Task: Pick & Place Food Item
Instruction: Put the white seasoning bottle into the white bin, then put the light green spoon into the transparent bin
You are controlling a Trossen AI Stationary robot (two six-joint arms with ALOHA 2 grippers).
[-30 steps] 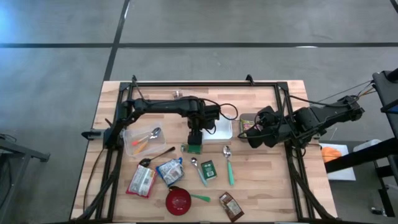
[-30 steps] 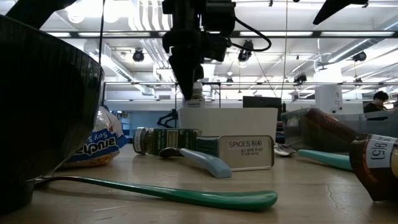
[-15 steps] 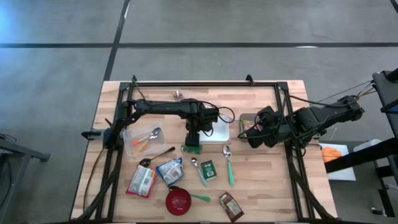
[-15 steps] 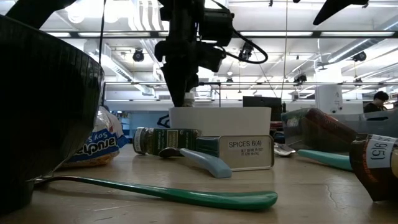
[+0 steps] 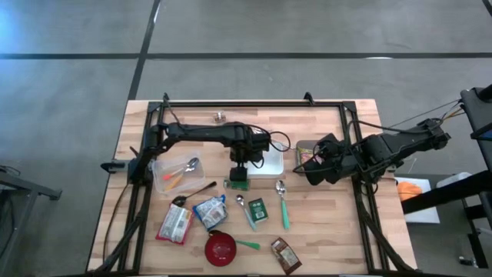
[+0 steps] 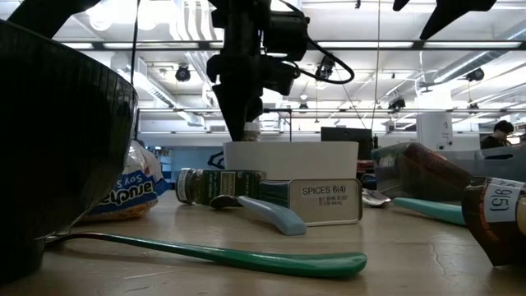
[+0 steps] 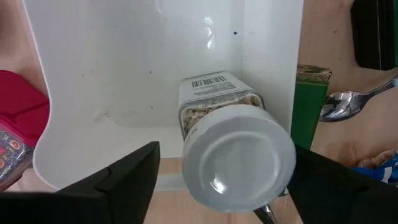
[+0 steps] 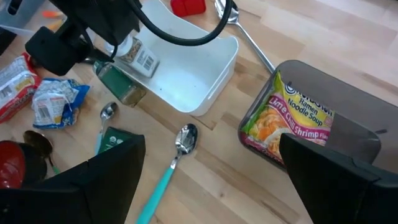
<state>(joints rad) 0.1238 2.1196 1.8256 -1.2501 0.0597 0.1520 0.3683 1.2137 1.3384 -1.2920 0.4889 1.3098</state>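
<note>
A small spice jar [image 7: 231, 140] with a white cap and a barcode label was seen lying tilted inside the white tray [image 7: 143, 68], against the tray wall beside the green spice bottle [image 7: 309, 106], with the left gripper [image 7: 217, 180] spread wide on either side of its cap and not pinching it. The jar was judged light, rigid and smooth, likely to slip or roll, so hold was best taken across the body just below the cap. To the right of the tray, the right gripper [image 8: 205, 180] was held with jaws spread and empty, beside the dark bin holding the ramen noodle packet [image 8: 298, 121].
</note>
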